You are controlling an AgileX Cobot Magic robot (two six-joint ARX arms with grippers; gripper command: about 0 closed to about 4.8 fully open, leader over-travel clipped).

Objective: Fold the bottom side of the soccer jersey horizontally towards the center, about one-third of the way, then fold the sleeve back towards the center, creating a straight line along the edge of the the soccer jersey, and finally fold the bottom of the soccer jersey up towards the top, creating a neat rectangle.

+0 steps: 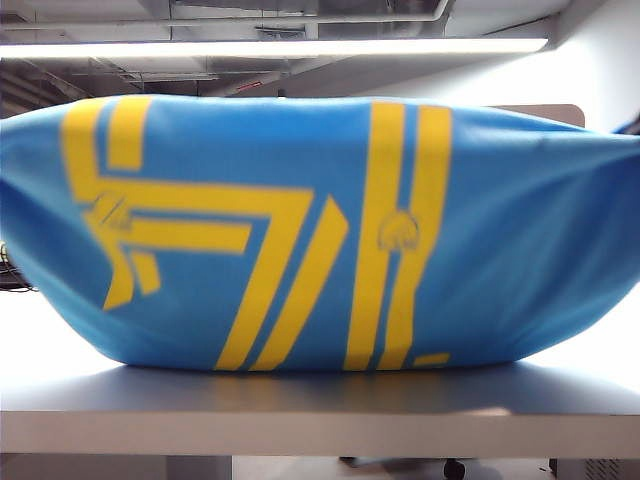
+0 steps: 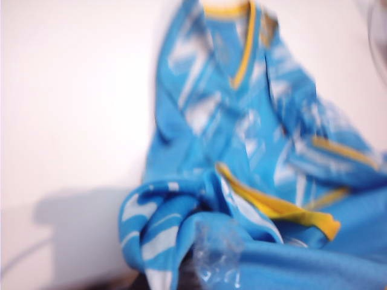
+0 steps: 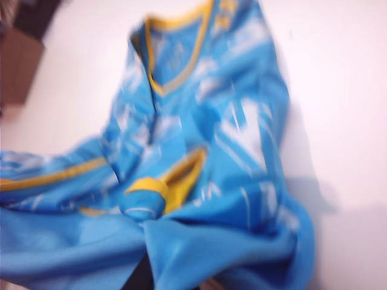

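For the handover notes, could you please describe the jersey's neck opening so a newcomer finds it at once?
On the white table lies the sky-blue fabric soccer jersey with white streaks. At its far end, away from the shut left and right grippers lifting it, sits the V-shaped collar, the only yellow trim forming a point.

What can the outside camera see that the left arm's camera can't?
Only the exterior view shows the soccer jersey's plain blue back with yellow bars, stretched up like a curtain, with both tools out of frame. Only the left wrist view shows its front: white streaks, the yellow V-neck collar, and cloth bunched by the left tool. Both show the same jersey and white table.
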